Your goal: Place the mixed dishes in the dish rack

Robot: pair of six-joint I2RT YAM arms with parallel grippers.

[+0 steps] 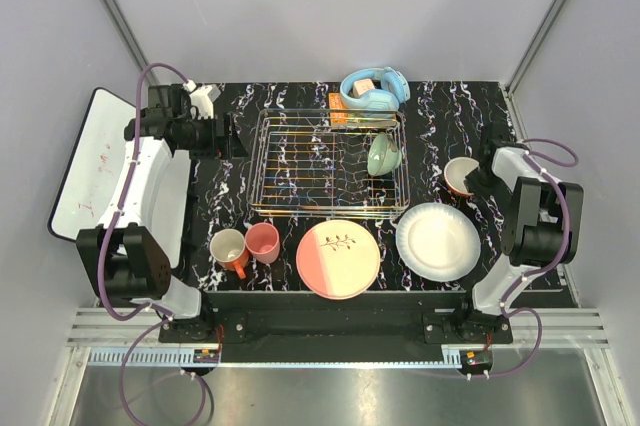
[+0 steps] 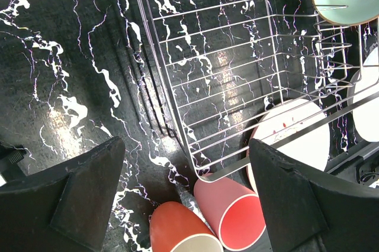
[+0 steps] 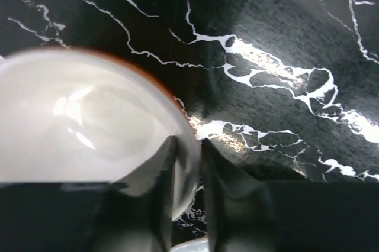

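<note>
right hand: closed on the rim of the orange-outside white bowl, one finger inside, one outside
orange-outside white bowl: at the right hand's fingertips, over the black marbled worktop; lifted or resting, can't tell
left hand: wide open, nothing between its fingers, hovering above the worktop
dish rack: one corner right below the left hand's fingertips; near the right hand, on its left
pale green bowl: in the rack, at the end toward the right hand, leaning among the wires
salmon-pink cup: below the left hand, just outside that rack corner
cream mug with orange handle: beside the cup, also below the left hand
pink-and-cream plate: flat on the worktop, between the two hands, closer to the bases
white plate: flat, just base-side of the right hand, next to the pink-and-cream plate
light blue headphones: at the rack's far edge, farther out than both hands
</note>
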